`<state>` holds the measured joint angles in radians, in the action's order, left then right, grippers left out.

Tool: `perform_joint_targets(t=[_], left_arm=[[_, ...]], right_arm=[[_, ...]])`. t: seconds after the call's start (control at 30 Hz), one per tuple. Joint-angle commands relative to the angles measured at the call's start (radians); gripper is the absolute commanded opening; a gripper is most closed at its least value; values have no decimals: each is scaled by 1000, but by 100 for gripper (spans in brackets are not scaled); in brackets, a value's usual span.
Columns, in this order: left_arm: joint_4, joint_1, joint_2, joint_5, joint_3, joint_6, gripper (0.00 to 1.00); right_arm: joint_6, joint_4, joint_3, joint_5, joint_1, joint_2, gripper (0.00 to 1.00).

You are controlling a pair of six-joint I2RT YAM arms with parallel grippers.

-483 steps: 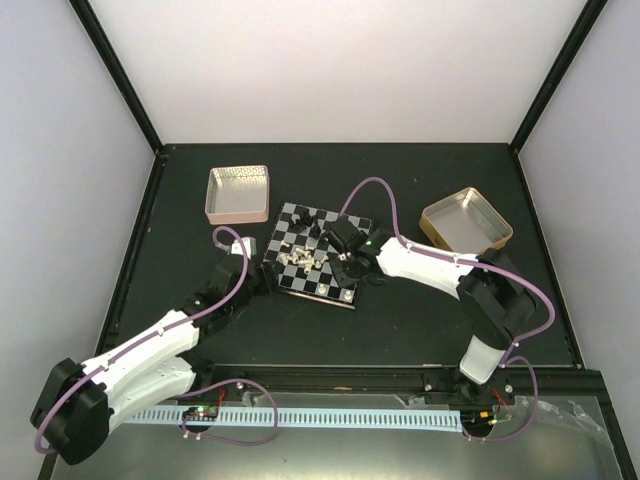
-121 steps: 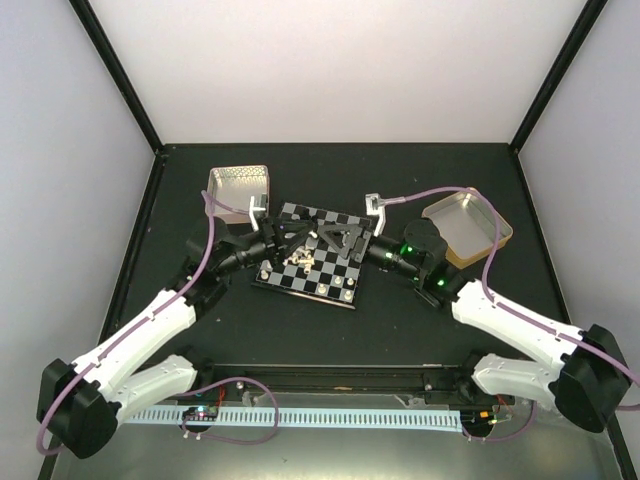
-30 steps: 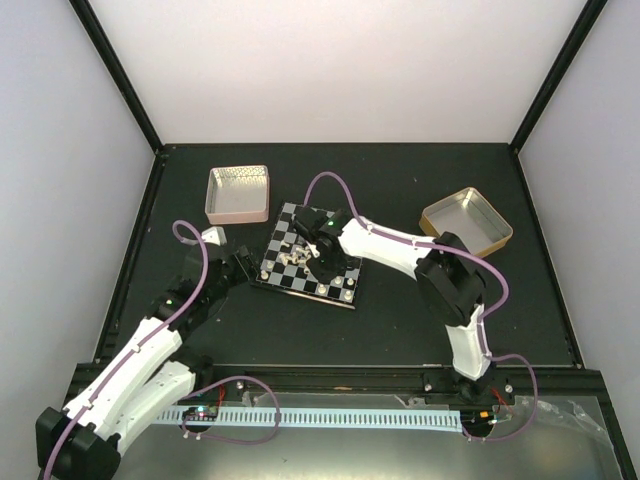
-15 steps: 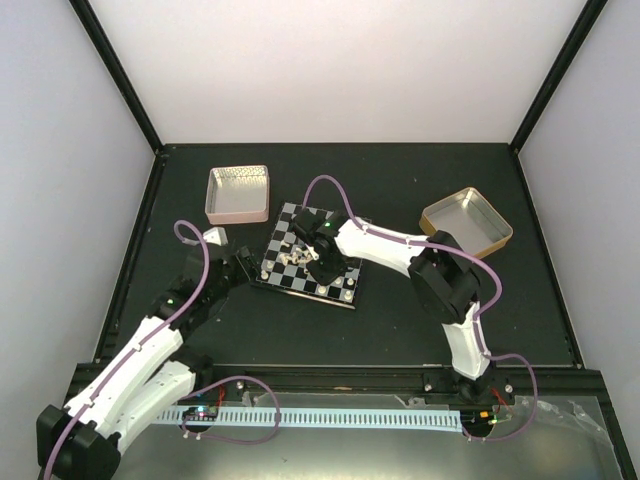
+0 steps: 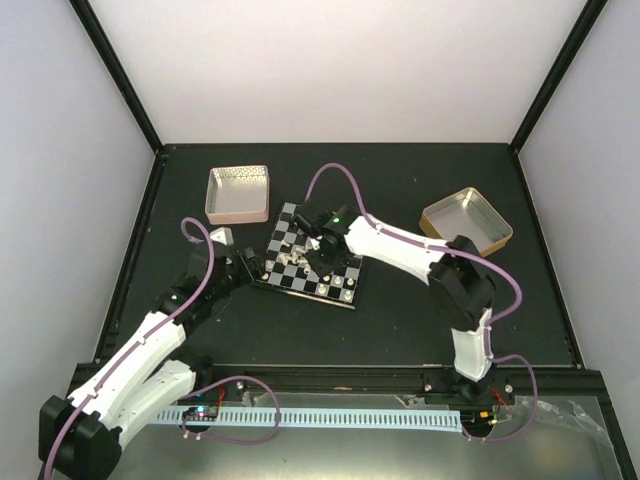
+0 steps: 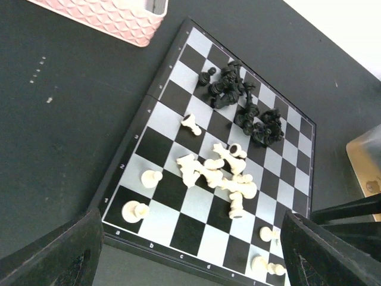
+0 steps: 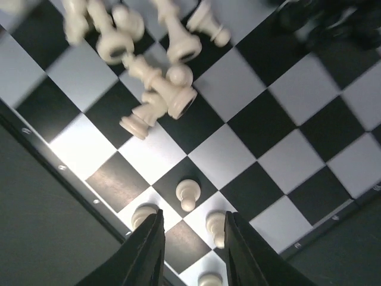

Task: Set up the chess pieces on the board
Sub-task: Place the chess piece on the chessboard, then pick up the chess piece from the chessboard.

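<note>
Cream-white pieces lie toppled in a heap mid-board, with black pieces clumped beyond them. Only the left wrist view shows the whole of this. The left gripper is spread wide and empty at the board's near edge. The right wrist view shows a pawn upright just ahead of the right gripper, whose jaws are partly apart and hold nothing.

Board: black/pale-grey checks, dark edge.
Cream pieces, black pieces; pink tin w/ diamond texture; gold tin, prob. silvery inside.
</note>
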<state>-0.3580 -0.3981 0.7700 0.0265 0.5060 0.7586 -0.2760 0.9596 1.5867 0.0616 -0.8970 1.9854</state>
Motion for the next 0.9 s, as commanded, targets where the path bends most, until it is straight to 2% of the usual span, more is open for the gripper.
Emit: perform_joint_targets(t=[0.0,0.17,0.4,0.5,0.6,0.87], left_arm=[[49,8,32,-85,9,-43,83],[-19,7,132,-146,79,-114,75],[-71,-19,304,-202,213,-144,41],[-55,-41,370,-186,254,-134,39],[-55,-49,457,-170,313,-119,42],[-162,-85,745,-73,526,-65,39]], right_arm=[[-79,-103,-55,58,3,-167,30],[-145,-253,-229,65,21,-323,31],[-201,-393,-453,48,36,-518,30],[-210,-451,-527,56,43,-589,30],[-220,-474,-584,80,51,-648,29],[-234,-421,-621,102,57,-721,27]])
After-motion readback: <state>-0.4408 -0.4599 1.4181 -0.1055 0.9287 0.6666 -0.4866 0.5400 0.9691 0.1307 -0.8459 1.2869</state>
